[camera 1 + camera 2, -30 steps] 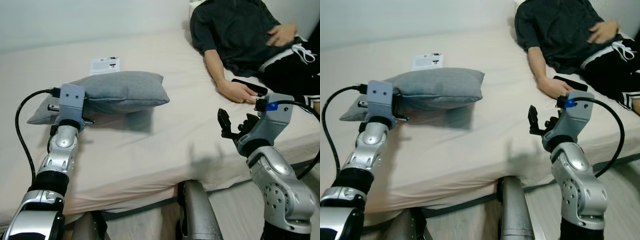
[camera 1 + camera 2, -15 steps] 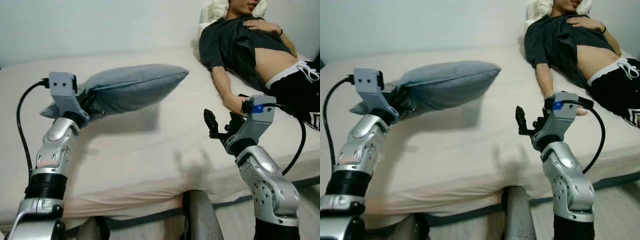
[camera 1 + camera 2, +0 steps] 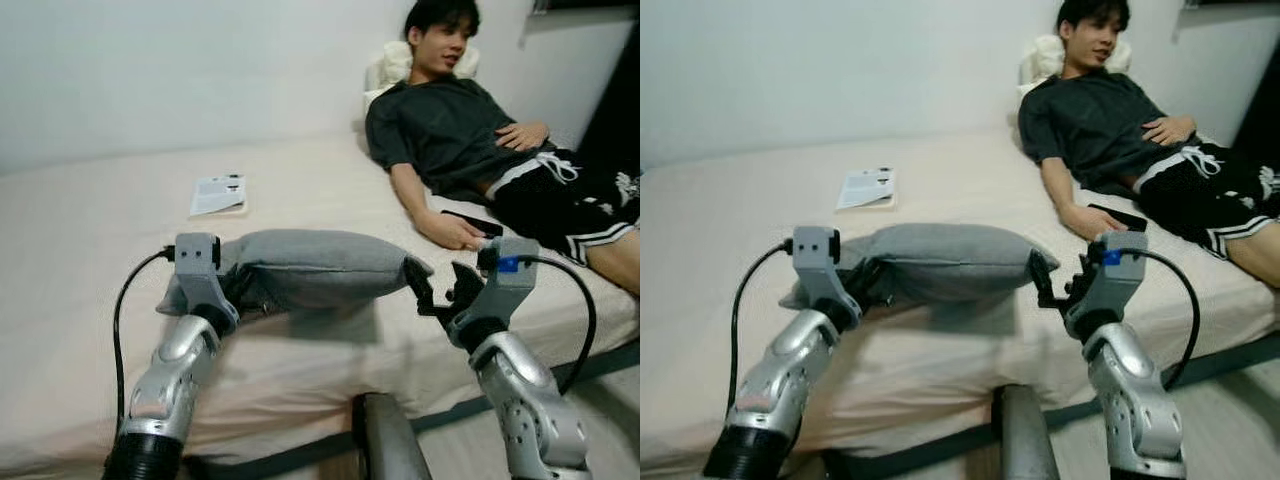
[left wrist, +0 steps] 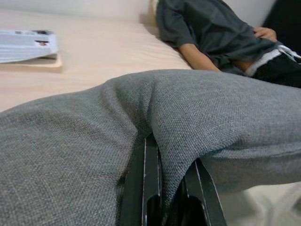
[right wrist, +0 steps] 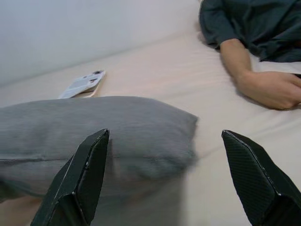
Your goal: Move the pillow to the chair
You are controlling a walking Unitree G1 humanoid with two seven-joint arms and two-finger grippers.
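Pillow now lower, level, seemingly nearer the open right pincer.

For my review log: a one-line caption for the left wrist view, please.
Left hand pinching a fold of the grey pillow above the bed, a person lying beyond.

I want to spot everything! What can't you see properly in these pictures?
- Chair: no view shows one.
- Booklet print: too small in the eye views.
- Phone: partly covered by the person's hand.
- Left gripper: its jaws are buried in pillow fabric.
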